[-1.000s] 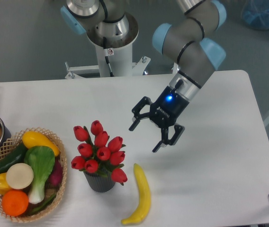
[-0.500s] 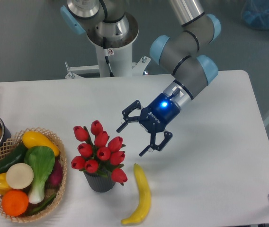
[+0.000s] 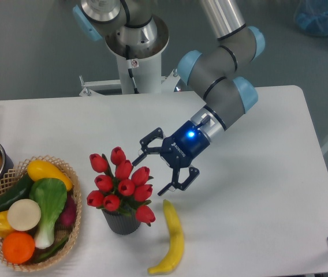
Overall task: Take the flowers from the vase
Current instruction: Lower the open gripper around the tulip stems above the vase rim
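White tabletop (image 3: 268,190) is backed by a grey floor, with the arm's pedestal (image 3: 134,63) mounted at its far edge. Flowers (image 3: 120,184) are seen standing in the vase (image 3: 120,222) between a wicker basket (image 3: 71,231) and a banana (image 3: 172,239). Jaws spread wide, the gripper (image 3: 151,172) is angled just beside the blooms, seemingly to close round them.

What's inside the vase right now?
The vase holds the flowers, red buds and green leaves spilling over its rim. The stems and the inside are covered by the bunch. The open gripper is beside them, not touching.
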